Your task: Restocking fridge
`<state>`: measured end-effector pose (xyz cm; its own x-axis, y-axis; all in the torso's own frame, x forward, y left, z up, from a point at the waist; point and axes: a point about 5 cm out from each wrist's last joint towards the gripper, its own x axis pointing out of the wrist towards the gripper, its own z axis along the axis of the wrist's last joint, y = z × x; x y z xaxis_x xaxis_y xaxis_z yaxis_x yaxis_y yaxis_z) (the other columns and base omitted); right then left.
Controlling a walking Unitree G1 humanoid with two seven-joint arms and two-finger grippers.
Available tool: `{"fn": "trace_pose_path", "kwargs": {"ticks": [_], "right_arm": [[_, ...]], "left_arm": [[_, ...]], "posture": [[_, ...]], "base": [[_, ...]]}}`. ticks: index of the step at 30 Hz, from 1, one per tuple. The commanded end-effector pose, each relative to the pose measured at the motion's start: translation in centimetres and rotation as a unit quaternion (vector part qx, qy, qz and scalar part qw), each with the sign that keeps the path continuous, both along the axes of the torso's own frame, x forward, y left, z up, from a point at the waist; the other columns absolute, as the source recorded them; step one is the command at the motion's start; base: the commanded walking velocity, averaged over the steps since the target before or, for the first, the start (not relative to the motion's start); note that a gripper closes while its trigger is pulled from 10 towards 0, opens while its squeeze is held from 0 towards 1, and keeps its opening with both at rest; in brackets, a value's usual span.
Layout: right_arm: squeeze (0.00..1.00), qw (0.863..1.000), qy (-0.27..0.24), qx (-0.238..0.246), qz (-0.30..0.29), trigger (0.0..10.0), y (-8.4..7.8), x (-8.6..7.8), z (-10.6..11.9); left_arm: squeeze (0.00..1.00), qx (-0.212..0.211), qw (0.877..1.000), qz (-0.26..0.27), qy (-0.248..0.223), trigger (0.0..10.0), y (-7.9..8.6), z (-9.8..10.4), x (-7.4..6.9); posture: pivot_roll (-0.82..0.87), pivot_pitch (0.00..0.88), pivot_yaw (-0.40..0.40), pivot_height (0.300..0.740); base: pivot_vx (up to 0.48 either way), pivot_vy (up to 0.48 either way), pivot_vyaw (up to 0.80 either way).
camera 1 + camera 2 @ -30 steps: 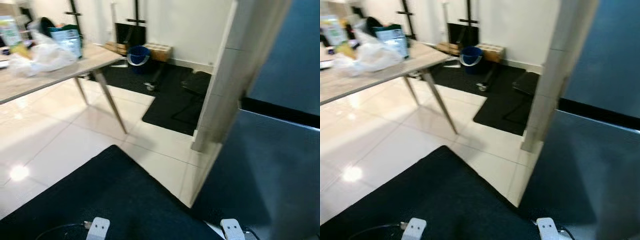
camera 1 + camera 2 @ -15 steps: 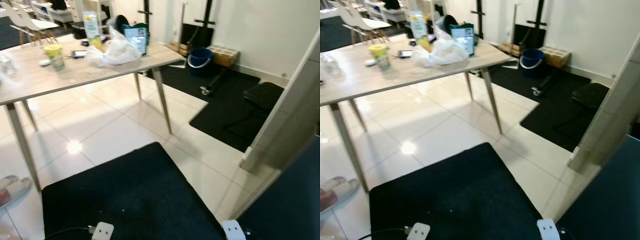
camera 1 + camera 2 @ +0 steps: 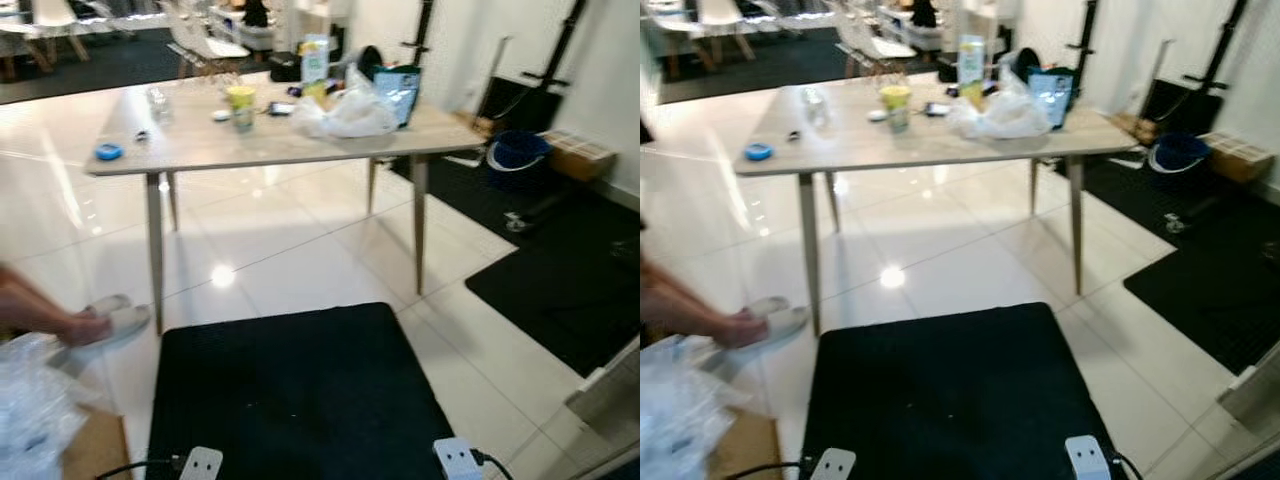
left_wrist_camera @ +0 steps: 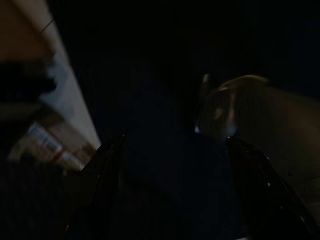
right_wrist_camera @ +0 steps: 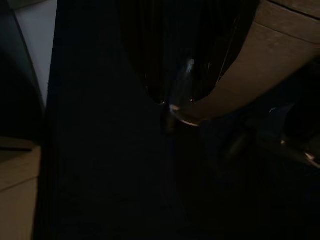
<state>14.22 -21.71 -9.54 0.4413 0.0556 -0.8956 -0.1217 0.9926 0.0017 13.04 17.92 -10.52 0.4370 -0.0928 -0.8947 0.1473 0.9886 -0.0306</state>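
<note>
Ahead, a wooden table (image 3: 200, 155) stood on glossy white tiles, well apart from the robot. On its far right end lay a crumpled white bag (image 3: 345, 115), touching a blue-green packet (image 3: 400, 92) behind it. A tall carton (image 3: 316, 62) stood just left of the bag. A yellow-lidded cup (image 3: 241, 105) stood near the table's middle, with a clear glass (image 3: 158, 100) further left and a small blue lid (image 3: 108, 152) near the left edge. These goods were all on the table; no fridge could be made out.

A black mat (image 3: 290, 390) lay on the floor directly before the robot. Two white parts of the robot's arms showed above its near edge. To the right, a blue bucket (image 3: 518, 152) stood on a second dark mat beside the wall.

At lower left, a person's foot in a pale slipper (image 3: 110, 322) rested on the tiles, beside crinkled clear plastic (image 3: 30, 405).

Both wrist views were very dark. The left gripper (image 4: 172, 165) hung idle with its fingers (image 4: 107, 170) spread apart, holding nothing. For the right gripper, I could not tell.
</note>
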Motion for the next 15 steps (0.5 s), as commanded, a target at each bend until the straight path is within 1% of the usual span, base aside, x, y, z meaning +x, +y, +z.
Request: {"fn": "trace_pose_path", "kwargs": {"ticks": [1,8,11,15], "right_arm": [[0.0,1.0,0.004,-0.006,0.006,10.0,-0.14,-0.09,-0.01],[0.0,1.0,0.004,-0.006,0.009,10.0,-0.07,-0.1,-0.03],[0.0,1.0,0.005,-0.02,0.005,10.0,-0.19,-0.12,-0.05],[0.0,1.0,0.008,-0.026,0.009,10.0,-0.22,-0.22,-0.09]], "left_arm": [[0.0,-0.004,1.0,0.001,0.002,10.0,-0.13,0.02,0.12],[0.0,-0.006,1.0,0.003,0.001,10.0,-0.15,0.05,0.24],[0.0,-0.01,1.0,0.01,0.004,10.0,-0.13,0.02,0.15],[0.0,-0.012,1.0,0.012,0.006,10.0,-0.14,-0.01,0.06]], "posture": [[0.07,0.0,-0.036,0.74],[0.07,0.0,-0.036,0.74],[0.06,0.0,-0.035,0.74],[0.06,0.0,-0.035,0.74]], "base": [[0.0,0.0,0.77],[0.0,0.0,0.76],[0.0,0.0,0.0],[0.0,0.0,0.0]]}}
